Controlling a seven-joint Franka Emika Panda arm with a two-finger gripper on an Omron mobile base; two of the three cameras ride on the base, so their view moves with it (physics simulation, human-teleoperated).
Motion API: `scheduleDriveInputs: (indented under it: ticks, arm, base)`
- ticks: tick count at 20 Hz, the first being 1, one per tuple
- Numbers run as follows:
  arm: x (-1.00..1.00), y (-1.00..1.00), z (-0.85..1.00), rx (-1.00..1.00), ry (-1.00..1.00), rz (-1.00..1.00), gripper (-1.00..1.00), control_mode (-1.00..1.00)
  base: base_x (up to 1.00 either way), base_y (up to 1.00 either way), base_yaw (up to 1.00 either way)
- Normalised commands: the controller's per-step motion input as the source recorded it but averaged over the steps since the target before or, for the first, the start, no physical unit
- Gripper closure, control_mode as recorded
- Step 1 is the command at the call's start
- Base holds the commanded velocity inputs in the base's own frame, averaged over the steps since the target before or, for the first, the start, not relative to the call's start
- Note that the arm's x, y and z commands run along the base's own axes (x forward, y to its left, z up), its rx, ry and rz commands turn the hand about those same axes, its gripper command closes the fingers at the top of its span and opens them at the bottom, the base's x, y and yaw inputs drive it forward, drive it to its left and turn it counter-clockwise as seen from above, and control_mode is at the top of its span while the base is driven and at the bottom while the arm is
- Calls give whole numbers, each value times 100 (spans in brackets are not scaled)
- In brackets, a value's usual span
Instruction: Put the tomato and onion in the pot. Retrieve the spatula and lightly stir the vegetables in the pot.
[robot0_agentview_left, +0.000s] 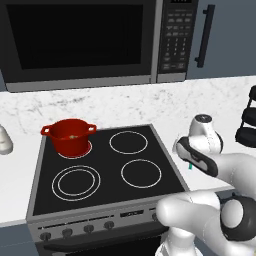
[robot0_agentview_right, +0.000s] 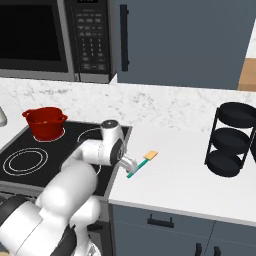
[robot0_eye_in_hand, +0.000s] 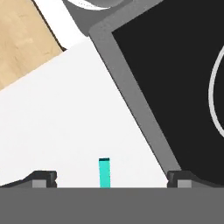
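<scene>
Glossy black stovetop (robot0_agentview_left: 107, 165) (marbled backsplash (robot0_agentview_left: 125, 107))

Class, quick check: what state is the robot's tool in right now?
Tool: open, holding nothing; its tips straddle the end of the spatula handle lying on the counter.

A black glass stove top (robot0_agentview_left: 105, 170) carries 4 white burner rings, with a row of knobs (robot0_agentview_left: 77, 231) along its grey front; a microwave (robot0_agentview_left: 95, 40) with a keypad hangs above it; beside that, a grey-blue cabinet door (robot0_agentview_right: 185, 42) bears a dark vertical handle (robot0_agentview_right: 124, 37); a white marble counter (robot0_agentview_right: 185, 175) holds a black 3-tier rack (robot0_agentview_right: 231, 139); a pale object (robot0_agentview_left: 4, 140) sits at the far left.
</scene>
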Motion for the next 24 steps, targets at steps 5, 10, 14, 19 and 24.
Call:
scheduleDriveInputs:
  ticks: [5,10,14,19,24]
  arm:
    - [26,-1,-37,-8,0,8,-100,-100]
    - [8,-6,-32,-11,0,1,-100,-100]
    - [5,-19,-21,-10,0,0,-100,-100]
    - [8,-5,-23,-4,0,0,-100,-100]
    - [20,-2,-20,0,0,0,-100,-100]
  base:
    - [0,0,0]
    - [0,0,0]
    - [0,0,0]
    - [0,0,0]
    - [0,0,0]
